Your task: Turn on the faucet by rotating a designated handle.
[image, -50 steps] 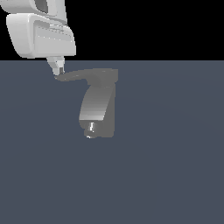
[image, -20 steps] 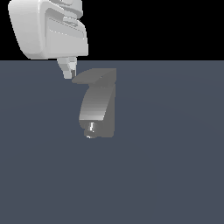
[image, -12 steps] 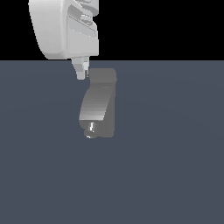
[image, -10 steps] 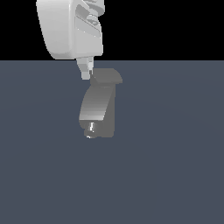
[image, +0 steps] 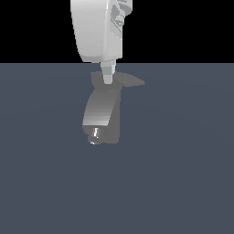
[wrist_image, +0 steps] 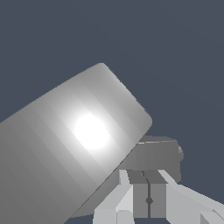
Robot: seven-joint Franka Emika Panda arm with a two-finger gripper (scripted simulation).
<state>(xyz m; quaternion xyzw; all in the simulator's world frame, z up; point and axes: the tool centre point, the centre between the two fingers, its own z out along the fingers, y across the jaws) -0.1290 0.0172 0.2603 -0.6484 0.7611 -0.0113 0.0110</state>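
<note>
Exterior view shows a wide, flat grey-blue surface [image: 183, 183] running out on every side of the fixture, with nothing else standing on it, so there is open room for the arm to swing on both the exterior view's left and right. Its far edge meets black background far behind the faucet [image: 101, 112], which stands well in front of that edge, its thick curved spout body coming toward the camera and ending in a small bright glint. The white gripper [image: 108, 77] hangs straight above the top of the faucet, its narrow tip down at the root of the handle [image: 130, 81]. That handle is a thin, flat, darker lever pointing toward the exterior view's right and tapering to a point.

In the wrist view the fingers [wrist_image: 127, 199] sit close together with only a dark seam between them and nothing gripped, so the gripper looks closed and empty; it appears to be pushing, not holding. The handle fills much of that view, very close to the fingers.

The main risk, as I judge it, is the tip sliding off. The lever is thin and flat, contact seems to be near its pivot where leverage is poor, and a push aimed slightly high could ride over the top edge. A push aimed low could jam the fingers against the spout body. Either way the handle would stop short of fully on.
</note>
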